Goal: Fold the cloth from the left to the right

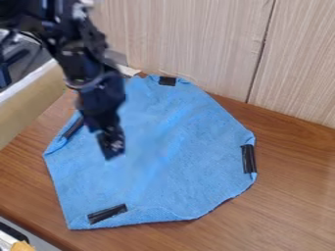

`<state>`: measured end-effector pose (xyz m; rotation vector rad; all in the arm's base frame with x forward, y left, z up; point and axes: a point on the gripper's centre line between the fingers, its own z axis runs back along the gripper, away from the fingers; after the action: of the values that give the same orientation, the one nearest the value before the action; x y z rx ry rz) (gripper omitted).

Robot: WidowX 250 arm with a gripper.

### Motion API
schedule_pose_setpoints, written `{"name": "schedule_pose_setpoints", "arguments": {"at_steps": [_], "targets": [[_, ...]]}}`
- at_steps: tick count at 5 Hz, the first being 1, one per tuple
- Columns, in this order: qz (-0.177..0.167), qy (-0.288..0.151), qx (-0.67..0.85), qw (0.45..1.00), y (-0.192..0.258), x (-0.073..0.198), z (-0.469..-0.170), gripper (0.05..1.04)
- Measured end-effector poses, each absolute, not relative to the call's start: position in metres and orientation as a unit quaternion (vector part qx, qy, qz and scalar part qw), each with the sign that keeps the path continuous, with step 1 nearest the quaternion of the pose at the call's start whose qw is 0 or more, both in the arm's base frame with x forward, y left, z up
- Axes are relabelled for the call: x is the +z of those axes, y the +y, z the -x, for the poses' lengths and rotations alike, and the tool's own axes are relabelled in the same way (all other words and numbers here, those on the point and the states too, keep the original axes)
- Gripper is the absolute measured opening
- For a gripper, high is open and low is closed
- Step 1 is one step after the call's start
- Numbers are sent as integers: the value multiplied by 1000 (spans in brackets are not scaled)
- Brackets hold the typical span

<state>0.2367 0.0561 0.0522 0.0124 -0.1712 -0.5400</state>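
My claw (113, 149) hangs over the left part of the cloth, angled down toward the work. I cannot tell from here whether it is wide or narrow, or whether it has hold of any fabric; nor can I tell whether its tip touches the blue below.

The cloth (186, 169) lies under the claw and mostly to its right, as I see it, with a smaller part reaching out to its left and a good stretch below it. It is spread on the table (288, 196) in a rough many-sided shape, softly creased in the middle, its lower right edge slightly raised and wavy.

Four black strips sit near its edges: the left strip (73, 127) just beside the claw, slanted; the bottom strip (107, 213) below it, near the lower left corner; the top strip (167, 81) up by the wall; and the right strip (249, 159), nearly upright in my view, well apart from the claw.

The arm (91, 81) comes down from the upper left, in front of part of the pale wall (190, 39). A beige ledge (29, 108) runs along the table's left side.
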Motion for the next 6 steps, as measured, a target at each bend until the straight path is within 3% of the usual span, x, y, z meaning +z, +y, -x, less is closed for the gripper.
{"name": "schedule_pose_setpoints", "arguments": {"at_steps": [3, 5, 6], "targets": [[-27, -55, -150, 987, 140, 13, -270, 1001], [-27, -40, -124, 991, 147, -9, -274, 966], [-36, -29, -115, 992, 153, -15, -276, 688]]}}
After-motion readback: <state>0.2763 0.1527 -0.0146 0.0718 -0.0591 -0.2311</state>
